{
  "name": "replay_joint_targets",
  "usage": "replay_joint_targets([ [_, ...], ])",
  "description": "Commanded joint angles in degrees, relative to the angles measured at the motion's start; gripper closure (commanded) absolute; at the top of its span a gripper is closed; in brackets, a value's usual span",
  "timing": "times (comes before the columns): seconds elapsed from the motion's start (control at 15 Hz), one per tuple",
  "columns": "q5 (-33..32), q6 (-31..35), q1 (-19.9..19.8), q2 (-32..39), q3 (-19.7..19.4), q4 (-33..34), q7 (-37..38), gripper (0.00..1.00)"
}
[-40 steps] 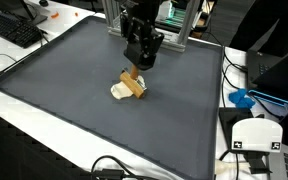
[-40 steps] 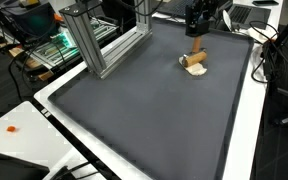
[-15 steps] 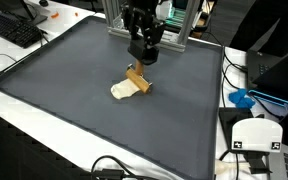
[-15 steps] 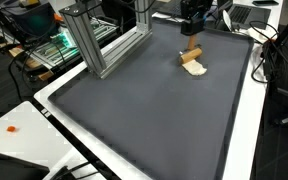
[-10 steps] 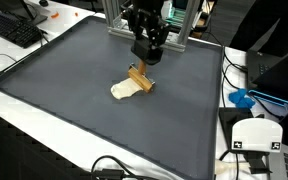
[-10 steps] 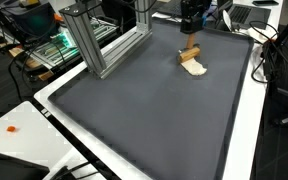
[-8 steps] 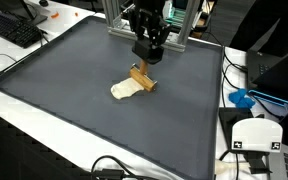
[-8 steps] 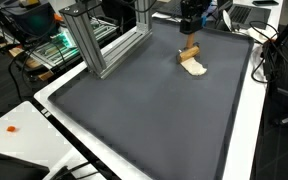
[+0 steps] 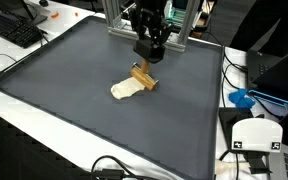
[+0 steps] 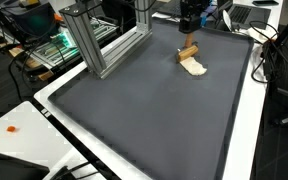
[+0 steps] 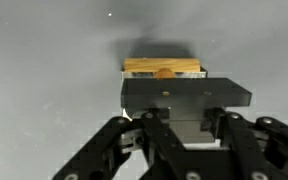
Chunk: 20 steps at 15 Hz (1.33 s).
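Note:
My gripper (image 9: 149, 55) is shut on the handle of a small wooden roller (image 9: 142, 76) over the dark grey mat (image 9: 64, 90). The roller lies, handle upright, across the end of a flattened pale cream lump (image 9: 124, 90) that lies on the mat. Both exterior views show this; in the other one the gripper (image 10: 190, 28) is over the roller (image 10: 188, 52) and the lump (image 10: 195, 68). In the wrist view the roller (image 11: 162, 67) shows as a tan strip just beyond my gripper (image 11: 174, 88). The contact itself is hidden by the gripper body.
An aluminium frame (image 10: 109, 50) stands at the mat's far side, close to the arm. A keyboard (image 9: 12, 28) lies off the mat. A blue object (image 9: 242, 98) and a white device (image 9: 256, 135) sit beside the mat's edge. Cables (image 9: 114, 168) run along the near edge.
The gripper has moved a little up and away from the cream lump, taking the wooden roller with it. The lump has stayed where it was.

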Motion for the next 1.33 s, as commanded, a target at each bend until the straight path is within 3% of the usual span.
replay_joint_targets([
  [0.0,1.30,-4.61,-0.29,-2.89,0.51,0.24,-1.33,0.78],
  [0.67,2.96,-13.24,-1.48,-15.02,1.34,-2.38,-3.19,0.78],
  [1.27,4.98,-16.31,-2.25,-32.45,3.42,-12.69,-12.34,0.78],
])
